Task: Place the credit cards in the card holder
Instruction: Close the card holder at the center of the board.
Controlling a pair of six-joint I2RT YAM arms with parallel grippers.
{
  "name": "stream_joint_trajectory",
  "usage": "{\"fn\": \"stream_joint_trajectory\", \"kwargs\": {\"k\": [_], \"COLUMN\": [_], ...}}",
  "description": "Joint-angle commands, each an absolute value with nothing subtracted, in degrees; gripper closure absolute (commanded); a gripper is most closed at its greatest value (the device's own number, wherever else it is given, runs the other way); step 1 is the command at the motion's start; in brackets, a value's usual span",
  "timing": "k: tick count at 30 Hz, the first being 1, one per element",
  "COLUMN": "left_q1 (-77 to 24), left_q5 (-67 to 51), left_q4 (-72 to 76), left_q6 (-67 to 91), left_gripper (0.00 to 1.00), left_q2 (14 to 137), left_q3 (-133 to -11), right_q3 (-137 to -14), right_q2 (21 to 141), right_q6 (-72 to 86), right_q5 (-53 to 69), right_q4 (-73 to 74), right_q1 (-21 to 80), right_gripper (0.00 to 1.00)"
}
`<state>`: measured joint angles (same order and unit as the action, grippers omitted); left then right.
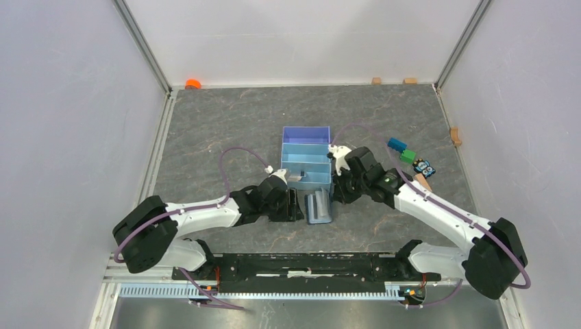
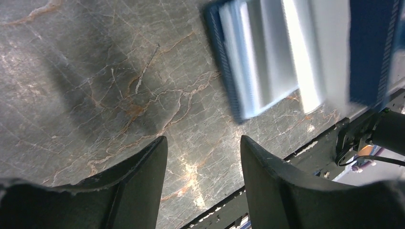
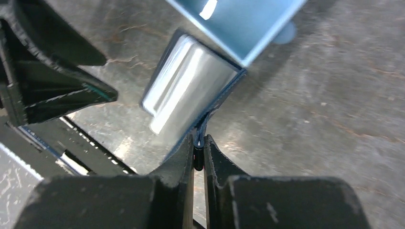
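My right gripper (image 3: 199, 151) clamps one edge of the card holder (image 3: 184, 93); my left gripper (image 2: 204, 162) hangs released over the worktop (image 2: 95, 71) beside it.

Even light; glare blurs the card holder (image 3: 184, 95).

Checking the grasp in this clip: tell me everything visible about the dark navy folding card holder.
The dark navy folding card holder looks soft, with a stitched border and pale blue, shiny card pockets inside. It lies opened, inside up, on the grey marbled table, just in front of the light-blue plastic tray. The right claw is shut on its navy edge, pinching it. The open left claw stands beside it without touching. Whether any card sits inside cannot be told.
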<state>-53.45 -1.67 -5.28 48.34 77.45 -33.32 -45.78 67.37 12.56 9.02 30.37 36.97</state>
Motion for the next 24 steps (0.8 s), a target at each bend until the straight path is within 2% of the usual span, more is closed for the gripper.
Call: {"fn": "stream_joint_trajectory", "kwargs": {"k": [1,13,20,24], "left_q1": [-53.0,-51.8,-51.1,-50.9], "left_q5": [-2.6,-3.3,0.5,0.5], "left_q4": [-1.6,3.2,-3.5,-1.2], "left_q6": [47.0,47.2,49.8,54.9], "left_gripper": [0.35,0.36,0.36,0.34], "left_q2": [77.1,76.5,67.5,61.8], "left_q3": [-33.8,-30.6,-28.3,-23.2], "right_q3": [-42.9,-38.3,-39.9,-41.0], "right_q2": [68.0,72.5,76.3,78.4], "right_q6": [18.1,26.4,28.5,29.4], "right_q5": [10.3,8.3,9.0,8.6], "right_q4": [25.6,15.7,12.6,11.8], "right_q1": [41.5,48.6,51.9,54.2], "right_gripper": [0.89,0.85,0.83,0.81]}}
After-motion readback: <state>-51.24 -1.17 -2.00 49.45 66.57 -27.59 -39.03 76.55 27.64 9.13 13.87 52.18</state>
